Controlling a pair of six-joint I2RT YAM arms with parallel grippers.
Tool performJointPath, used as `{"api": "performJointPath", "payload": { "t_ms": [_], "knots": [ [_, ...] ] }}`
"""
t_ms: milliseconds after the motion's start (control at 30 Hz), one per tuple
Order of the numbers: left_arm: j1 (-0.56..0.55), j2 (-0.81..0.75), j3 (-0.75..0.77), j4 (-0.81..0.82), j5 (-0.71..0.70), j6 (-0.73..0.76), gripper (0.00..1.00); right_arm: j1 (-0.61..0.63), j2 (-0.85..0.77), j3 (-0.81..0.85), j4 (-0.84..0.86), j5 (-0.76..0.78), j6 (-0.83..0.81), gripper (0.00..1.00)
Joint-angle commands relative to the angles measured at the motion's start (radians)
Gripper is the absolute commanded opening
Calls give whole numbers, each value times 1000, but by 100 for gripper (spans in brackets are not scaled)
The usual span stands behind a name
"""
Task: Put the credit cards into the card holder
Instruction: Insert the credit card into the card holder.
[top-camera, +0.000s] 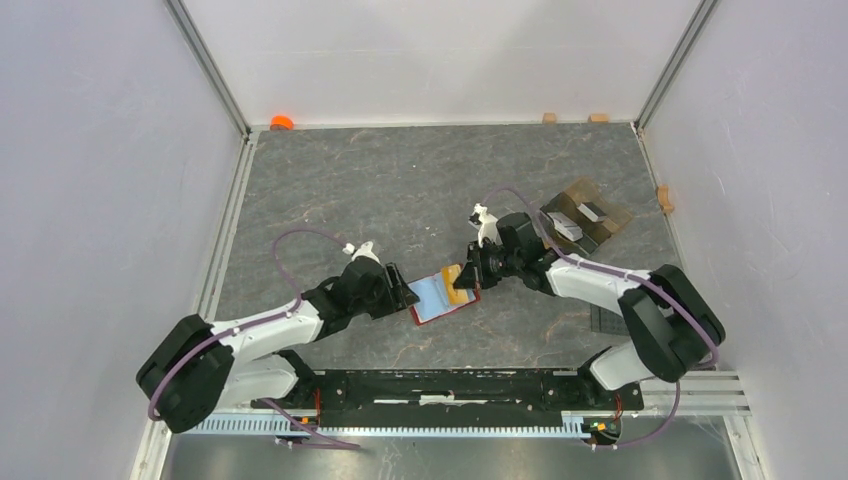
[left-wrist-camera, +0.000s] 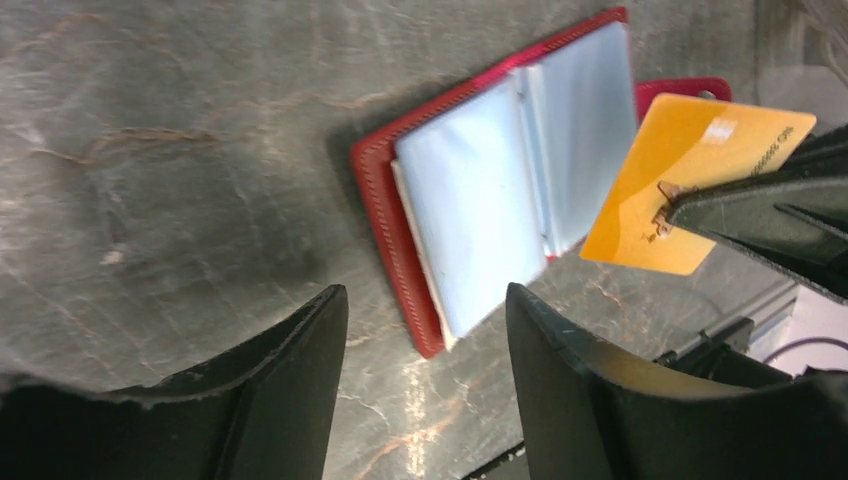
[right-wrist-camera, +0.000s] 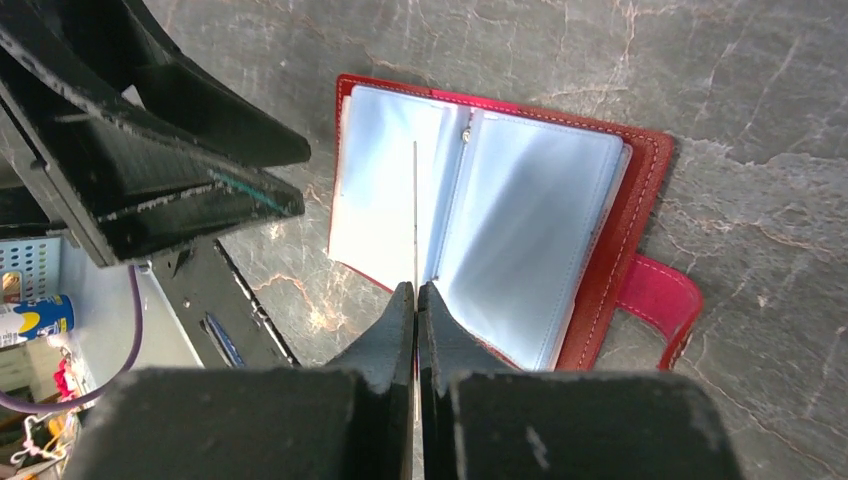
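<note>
Right wrist: right gripper (right-wrist-camera: 416, 292) clenched on thin orange plastic card (left-wrist-camera: 690, 180); left gripper (left-wrist-camera: 425, 305) released. Misaligned, it could jam against the red card holder (left-wrist-camera: 381, 190) sleeves.

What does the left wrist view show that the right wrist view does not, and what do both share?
Left wrist only: the broad face of the orange card, pinched by the right jaws. Right wrist only: that card edge-on as a thin line, and a blue can at the frame's edge. Both: the red card holder, lying open with its clear sleeves showing.
</note>
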Motion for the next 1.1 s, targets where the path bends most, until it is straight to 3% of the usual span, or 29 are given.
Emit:
{"api": "performJointPath", "payload": {
  "t_ms": [0,500,833,1067],
  "knots": [
    [46,27,-29,74,12,-10,63,-1,53,-2,110,-61,14,0],
    [63,146,-10,159,79,26,58,-5,162,1,173,-68,43,0],
    [63,249,1,174,83,45,44,-9,239,-25,163,-37,101,0],
    [63,299,2,158,58,74,35,-32,232,-66,129,69,141,0]
  ]
}}
